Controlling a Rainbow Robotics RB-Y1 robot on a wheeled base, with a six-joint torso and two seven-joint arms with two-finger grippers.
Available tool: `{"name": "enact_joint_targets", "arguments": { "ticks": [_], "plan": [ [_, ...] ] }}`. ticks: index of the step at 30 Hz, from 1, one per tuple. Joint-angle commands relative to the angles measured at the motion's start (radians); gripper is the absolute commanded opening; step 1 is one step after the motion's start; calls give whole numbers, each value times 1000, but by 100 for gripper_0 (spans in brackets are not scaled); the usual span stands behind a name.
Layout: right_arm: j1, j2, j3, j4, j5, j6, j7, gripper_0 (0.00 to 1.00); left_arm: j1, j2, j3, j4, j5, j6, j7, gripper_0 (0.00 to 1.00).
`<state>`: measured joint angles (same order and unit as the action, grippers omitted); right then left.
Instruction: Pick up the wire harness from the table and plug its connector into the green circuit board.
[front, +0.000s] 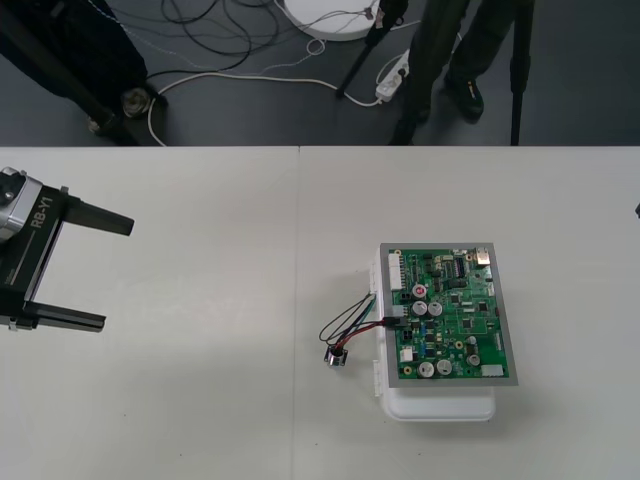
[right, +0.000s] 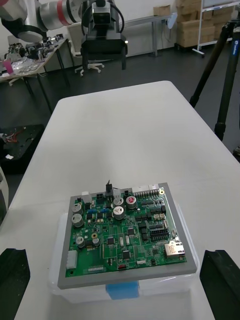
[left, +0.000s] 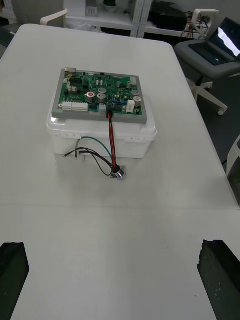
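Harness (front: 352, 325) plug (front: 396, 312) apparently seated in green board (front: 450, 315) edge, socket (front: 337, 357) lying on desk (front: 200, 400).
Light, floppy, fragile wires; best gripped at rigid plug. Left pincer (front: 115, 273) released, well apart; right pincer (right: 117, 260) released high above table.

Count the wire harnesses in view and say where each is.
1. The wire harness hangs off the left edge of the green circuit board, plug seemingly seated there, round socket on the table. None seems hidden.

Harness plug (front: 394, 312) seated in green board (front: 455, 305); socket (front: 336, 357) lies on table (front: 200, 400).
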<state>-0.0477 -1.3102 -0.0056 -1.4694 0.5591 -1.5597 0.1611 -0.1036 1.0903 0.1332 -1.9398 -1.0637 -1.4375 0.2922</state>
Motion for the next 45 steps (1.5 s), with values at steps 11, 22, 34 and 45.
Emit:
{"name": "enact_joint_targets", "arguments": {
  "ticks": [11, 22, 34, 45],
  "plan": [
    [120, 233, -272, -266, 186, 26, -324, 100, 16, 37, 31, -15, -5, -40, 30, 100],
    [120, 310, -363, -376, 298, 27, -368, 100, 16, 37, 31, -15, -5, -40, 30, 100],
    [123, 362, -392, -437, 338, -11, -486, 100, 16, 37, 31, -15, -5, -40, 30, 100],
    [127, 362, -421, -494, 433, -11, -491, 100, 16, 37, 31, -15, -5, -40, 30, 100]
  ]
}}
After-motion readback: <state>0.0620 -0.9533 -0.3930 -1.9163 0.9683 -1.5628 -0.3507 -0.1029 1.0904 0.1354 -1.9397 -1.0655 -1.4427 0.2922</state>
